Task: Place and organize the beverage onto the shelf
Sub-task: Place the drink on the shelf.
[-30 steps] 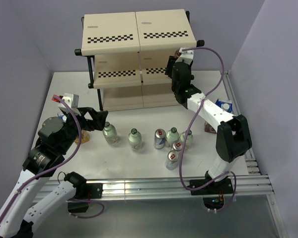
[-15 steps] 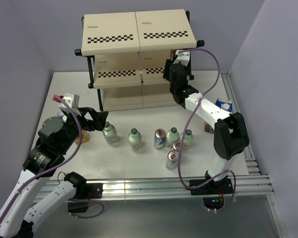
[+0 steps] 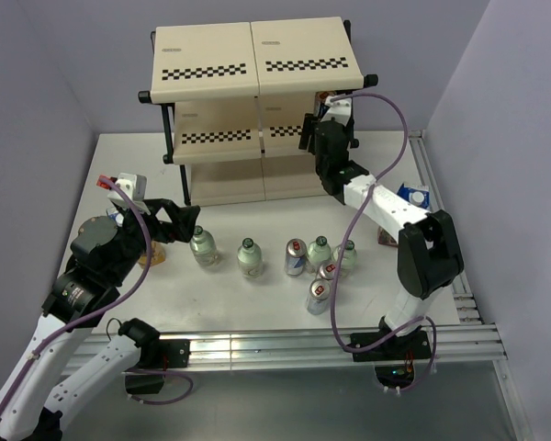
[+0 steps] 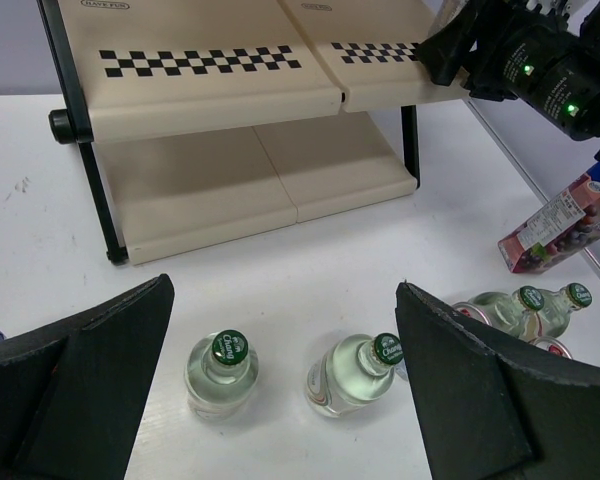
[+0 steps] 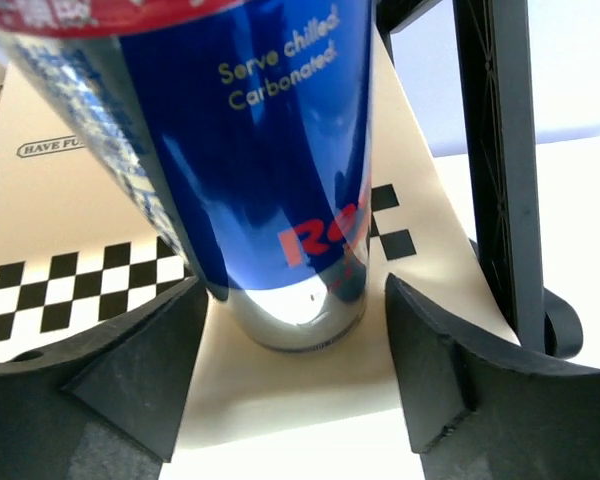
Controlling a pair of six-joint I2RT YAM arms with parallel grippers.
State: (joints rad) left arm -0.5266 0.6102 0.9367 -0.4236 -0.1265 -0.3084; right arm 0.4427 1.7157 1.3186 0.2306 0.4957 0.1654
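White counter below; our right tool stands apart around a can on the shelf (released, we judge), left tool gaping.

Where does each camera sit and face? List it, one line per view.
Top external: above and behind the bases, looking down at the table and shelf; left arm and right arm show.
Left wrist: high over the table, facing bottles and shelf; own open fingers.
Right wrist: at the shelf's middle tier, facing a can between its fingers.
Shared: top and left wrist both show the right arm at the shelf.
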